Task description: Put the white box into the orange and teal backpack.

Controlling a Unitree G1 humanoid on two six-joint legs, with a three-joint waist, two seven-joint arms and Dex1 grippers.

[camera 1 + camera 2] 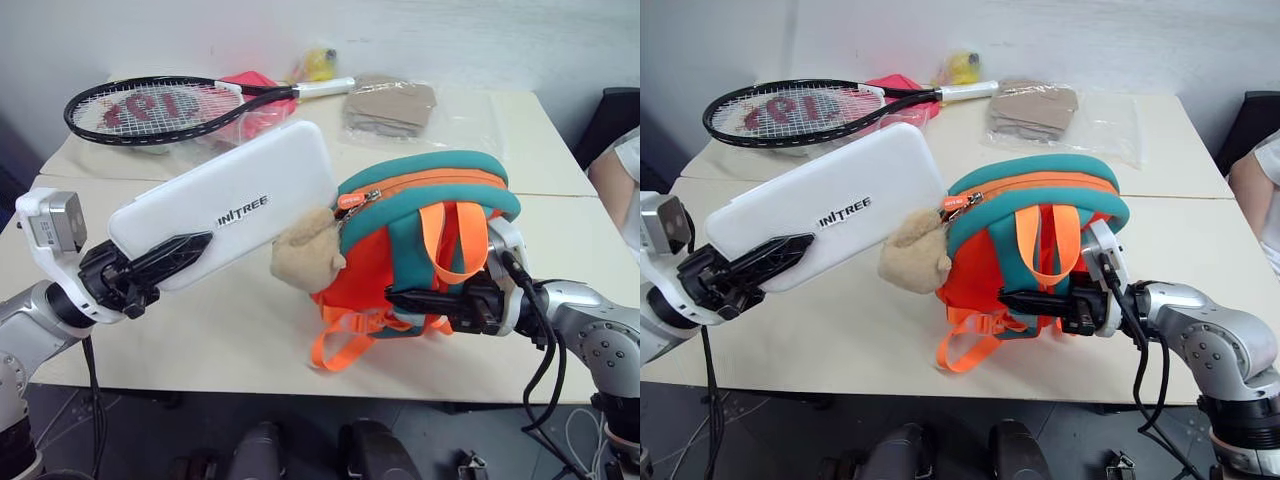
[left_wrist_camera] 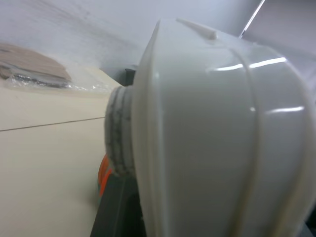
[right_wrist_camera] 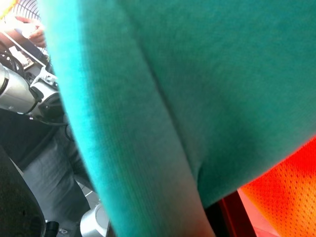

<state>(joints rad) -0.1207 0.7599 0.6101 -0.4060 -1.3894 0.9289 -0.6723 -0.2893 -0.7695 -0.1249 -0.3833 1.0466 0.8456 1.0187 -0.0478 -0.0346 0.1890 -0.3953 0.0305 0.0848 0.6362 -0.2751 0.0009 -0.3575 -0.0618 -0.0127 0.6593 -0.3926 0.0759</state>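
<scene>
The white box [image 1: 235, 205], glossy with dark lettering, hangs tilted above the table with my left gripper [image 1: 190, 245] shut on its lower end. Its upper end sits just left of the orange and teal backpack [image 1: 420, 200], close to the zipper pull and the tan plush toy [image 1: 308, 252]. The backpack stands upright on the table. My right gripper [image 1: 405, 297] reaches in level from the right and is shut on the backpack's lower front by the teal straps. Teal fabric [image 3: 197, 89] lies right against the right wrist camera. The box's white shell [image 2: 207, 138] looms close in the left wrist view.
At the back of the cream table [image 1: 200, 340] lie a black tennis racket [image 1: 160, 108], a red item in clear plastic [image 1: 255, 100], a beige packet in plastic [image 1: 390, 105] and a small yellow thing [image 1: 320, 62]. A person's arm [image 1: 615, 175] shows at the right edge.
</scene>
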